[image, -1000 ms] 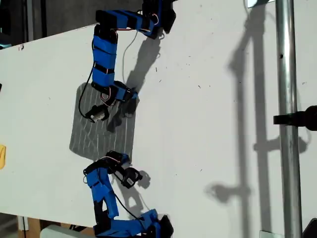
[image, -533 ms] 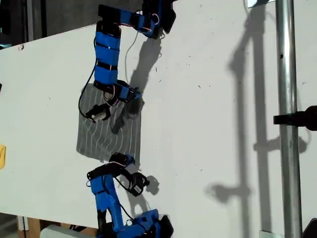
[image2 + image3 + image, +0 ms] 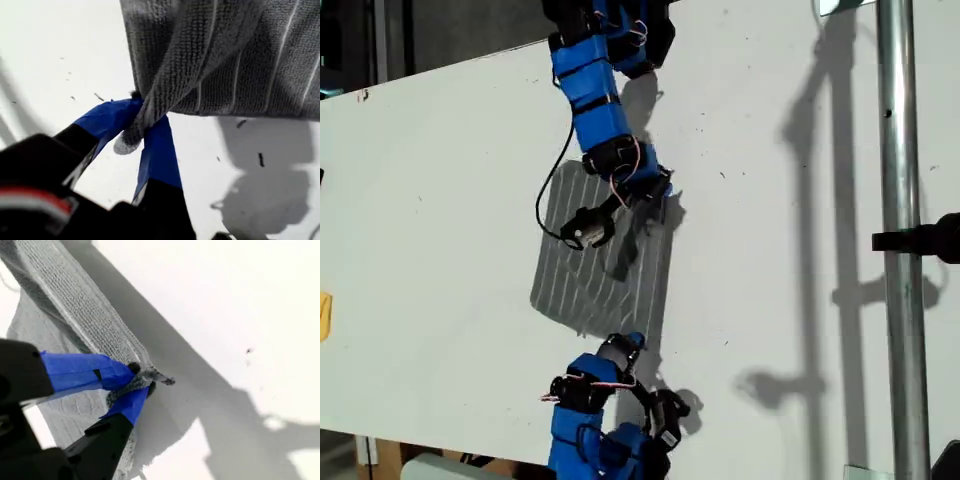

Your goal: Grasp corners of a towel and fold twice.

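Exterior view: one thin grey towel point(image 3: 590, 270) with fine pale stripes, spread on a white table point(image 3: 770, 250), just off the picture's centre toward eight o'clock. Two blue jointed arms: one arm point(image 3: 590, 90) reaching in from twelve o'clock, its tip at the cloth's corner nearest one o'clock; the other arm point(image 3: 585, 410) coming from six o'clock, its tip at the corner nearest five o'clock. Impossible to tell here which arm is which. One bare metal pole point(image 3: 900, 250) running from twelve to six o'clock near the three o'clock edge, well apart from the cloth.

First wrist view: my first gripper point(image 3: 137, 130), two blue-taped fingers point(image 3: 107, 120) pinched tight on one bunched corner point(image 3: 127, 140) of the grey cloth. Fabric rising away from the pinch in a fold, clear of the table, its shadow on the white surface beside it.

Second wrist view: my second gripper point(image 3: 131, 382), likewise two blue fingers point(image 3: 80, 371) clamped together on one corner point(image 3: 150, 376). One hemmed edge of the cloth drawn taut away from the pinch, the rest behind the fingers.
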